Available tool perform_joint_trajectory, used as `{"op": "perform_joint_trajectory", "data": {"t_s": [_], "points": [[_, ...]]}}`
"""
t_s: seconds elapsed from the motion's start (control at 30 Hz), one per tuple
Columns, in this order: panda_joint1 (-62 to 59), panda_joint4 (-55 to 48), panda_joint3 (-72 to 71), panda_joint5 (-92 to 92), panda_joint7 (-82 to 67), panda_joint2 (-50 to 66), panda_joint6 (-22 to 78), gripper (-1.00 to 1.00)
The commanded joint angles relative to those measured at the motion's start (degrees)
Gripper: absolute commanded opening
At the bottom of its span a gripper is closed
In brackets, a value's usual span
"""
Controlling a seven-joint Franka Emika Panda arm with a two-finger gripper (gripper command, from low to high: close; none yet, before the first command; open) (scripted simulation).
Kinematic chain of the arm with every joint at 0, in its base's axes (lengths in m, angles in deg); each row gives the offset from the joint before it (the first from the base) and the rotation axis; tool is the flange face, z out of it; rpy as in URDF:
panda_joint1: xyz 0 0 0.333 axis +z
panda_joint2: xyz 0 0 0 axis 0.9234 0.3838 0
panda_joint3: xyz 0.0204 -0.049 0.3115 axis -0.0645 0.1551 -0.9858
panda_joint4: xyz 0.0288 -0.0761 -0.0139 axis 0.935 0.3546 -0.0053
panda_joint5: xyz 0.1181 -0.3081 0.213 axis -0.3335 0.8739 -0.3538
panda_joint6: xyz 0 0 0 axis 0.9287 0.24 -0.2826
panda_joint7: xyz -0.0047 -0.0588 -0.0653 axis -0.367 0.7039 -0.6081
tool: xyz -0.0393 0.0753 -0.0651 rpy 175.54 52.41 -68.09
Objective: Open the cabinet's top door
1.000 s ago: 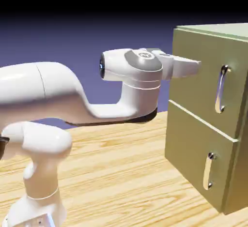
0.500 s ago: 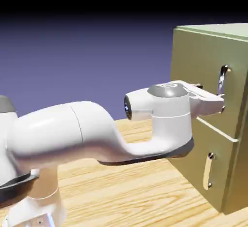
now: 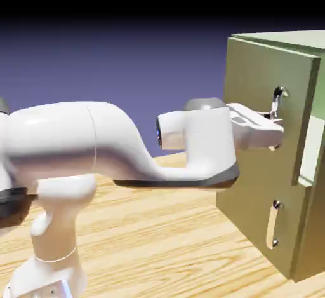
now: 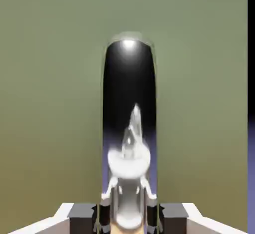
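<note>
Exterior view, cabinet (image 3: 298,38): at the exterior view's right, olive green, standing on the wooden table (image 3: 146,227); a pale strip of interior (image 3: 311,147) shows, contents not visible.
Top door (image 3: 251,74): ajar, its handle edge standing out from the cabinet.
Lower door (image 3: 244,195): shut, with its own handle (image 3: 272,225).
Gripper (image 3: 278,129): at the top door's handle (image 3: 280,93), partway down the bar.
Hand view, handle: shiny, upright, mirroring the gripper, its lower part between the fingertips (image 4: 174,219).
Grip: closed on the handle.
Door panel: fills most of the view behind the handle.
</note>
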Motion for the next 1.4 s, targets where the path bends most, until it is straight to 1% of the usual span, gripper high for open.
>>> {"op": "perform_joint_trajectory", "data": {"t_s": [0.0, 0.27, 0.47, 0.8, 1.1, 1.37], "points": [[-2.08, 1.35, -1.65, -0.45, 1.03, 0.8, 0.88, -1.0], [-18.64, 13.42, -16.78, -11.62, 0.9, 1.42, 8.91, -1.0], [-29.64, 20.31, -29.23, -21.43, 0.66, 0.14, 12.88, -1.0], [-44.99, 27.59, -49.89, -39.13, -0.14, -3.96, 14.88, -1.0], [-45.7, 33.33, -63.92, -61.55, -9.17, -11.83, 24.06, -1.0], [-41.85, 34.21, -78.11, -81.48, -14.07, -14.21, 36.52, -1.0]]}}
